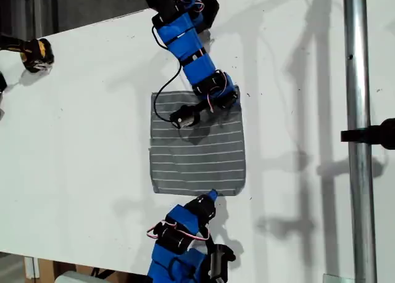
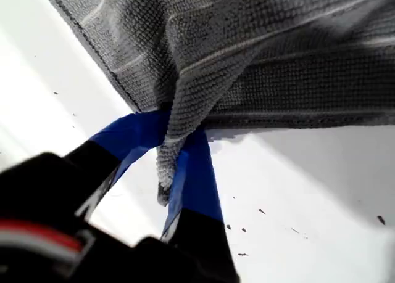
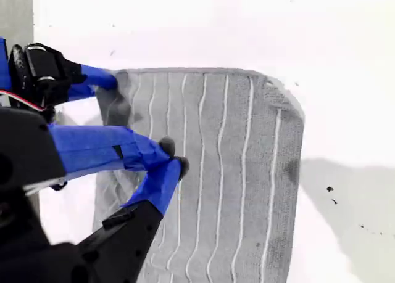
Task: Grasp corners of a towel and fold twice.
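One towel [image 1: 197,148], dark grey with thin white stripes, is being shown lying flat on the white table [image 1: 80,141]. An edge fold near one of its corners [image 2: 165,172] is being pinched between the closed jaws of my first gripper [image 2: 176,153], at the bottom of the exterior view. My second gripper [image 3: 173,163] is being held over the cloth, its jaws nearly closed on nothing. Two arms are being seen.
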Robot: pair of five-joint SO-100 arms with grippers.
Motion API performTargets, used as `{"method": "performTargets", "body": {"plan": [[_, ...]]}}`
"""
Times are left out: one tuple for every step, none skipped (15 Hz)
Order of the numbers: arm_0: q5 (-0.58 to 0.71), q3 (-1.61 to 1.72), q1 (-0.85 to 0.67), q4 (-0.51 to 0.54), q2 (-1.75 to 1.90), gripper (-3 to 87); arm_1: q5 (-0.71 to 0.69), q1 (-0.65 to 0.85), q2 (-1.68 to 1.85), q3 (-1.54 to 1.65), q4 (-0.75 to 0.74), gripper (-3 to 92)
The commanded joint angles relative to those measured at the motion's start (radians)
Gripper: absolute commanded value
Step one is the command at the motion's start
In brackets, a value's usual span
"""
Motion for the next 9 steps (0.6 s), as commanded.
{"method": "performTargets", "body": {"plan": [[0.049, -0.064, 0.04, 0.014, 0.003, 10.2, -0.014, -0.002, 0.011, -0.012, 0.012, -0.1], [0.044, -0.067, 0.043, 0.029, 0.011, 29.9, -0.014, -0.002, 0.011, -0.014, 0.014, -0.1], [0.086, -0.066, 0.052, 0.028, 0.015, 29.2, -0.014, -0.003, 0.011, -0.018, 0.014, -0.1], [0.104, -0.063, 0.048, 0.028, 0.015, 28.4, -0.014, -0.005, 0.011, -0.021, 0.014, -0.1], [0.092, -0.048, 0.029, 0.028, 0.015, 26.7, -0.014, -0.006, 0.011, -0.025, 0.015, -0.1], [0.087, -0.037, 0.023, 0.028, 0.009, 27.6, -0.012, -0.011, 0.011, -0.025, 0.017, -0.1], [0.08, -0.021, 0.014, 0.017, 0.008, 27.4, -0.008, -0.014, 0.009, -0.026, 0.017, -0.1], [0.074, 0.003, 0.002, -0.003, 0.008, 28.1, -0.005, -0.015, 0.006, -0.026, 0.017, -0.1], [0.064, 0.038, -0.014, -0.029, 0.003, 28.6, -0.005, -0.018, 0.005, -0.029, 0.017, -0.1]]}}
